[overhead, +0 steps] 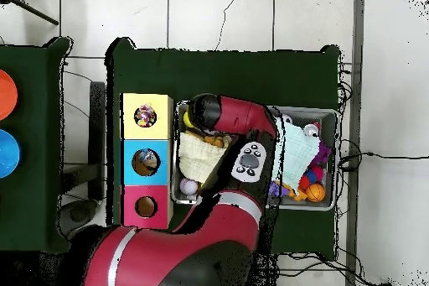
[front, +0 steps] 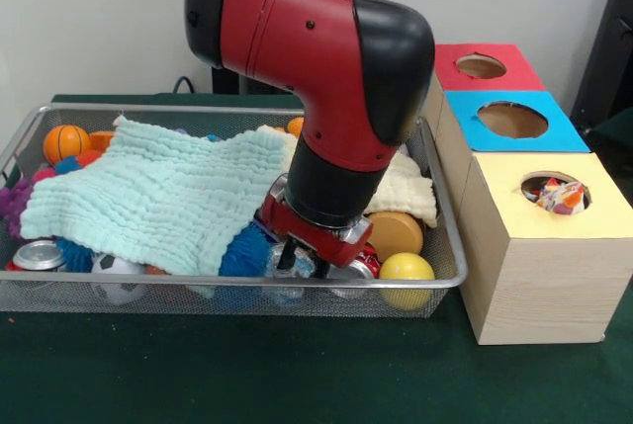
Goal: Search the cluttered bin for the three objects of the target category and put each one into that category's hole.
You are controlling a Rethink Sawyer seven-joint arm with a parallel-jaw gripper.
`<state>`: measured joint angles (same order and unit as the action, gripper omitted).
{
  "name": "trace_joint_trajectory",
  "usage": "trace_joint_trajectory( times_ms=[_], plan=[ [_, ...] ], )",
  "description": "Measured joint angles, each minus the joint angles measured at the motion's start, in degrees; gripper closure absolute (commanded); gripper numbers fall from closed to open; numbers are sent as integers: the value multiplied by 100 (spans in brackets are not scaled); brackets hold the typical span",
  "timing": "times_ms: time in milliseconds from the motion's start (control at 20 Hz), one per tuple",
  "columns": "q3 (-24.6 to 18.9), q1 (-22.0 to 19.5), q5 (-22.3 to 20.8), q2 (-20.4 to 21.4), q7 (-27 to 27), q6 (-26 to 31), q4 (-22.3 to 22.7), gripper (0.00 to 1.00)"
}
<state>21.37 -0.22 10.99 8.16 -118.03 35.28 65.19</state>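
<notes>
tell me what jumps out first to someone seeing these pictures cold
The big red and black arm dominates, plunging into the wire mesh bin, its gripper buried among cans and balls near the front rim. A mint towel sprawls over the clutter on the left of the front view. To the right stand three boxes, and a crumpled, colourful wrapper already shows inside the yellow-topped box's hole.

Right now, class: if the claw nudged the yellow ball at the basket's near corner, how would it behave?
The yellow ball is smooth and round, so it would probably roll. The basket's rim and a tan disc hem it in, likely stopping it soon.
</notes>
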Motion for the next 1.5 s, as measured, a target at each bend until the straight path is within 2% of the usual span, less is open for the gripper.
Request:
trace_joint_trajectory(
  times_ms=[200,650,1300,1500],
  plan=[
    [-20,90,-132,178,0,-134,228,100],
    [-200,160,-438,1021,0,-438,1003,100],
    [-381,118,-576,1760,0,-612,1621,100],
    [-634,30,-577,1987,0,-769,1927,100]
  ],
)
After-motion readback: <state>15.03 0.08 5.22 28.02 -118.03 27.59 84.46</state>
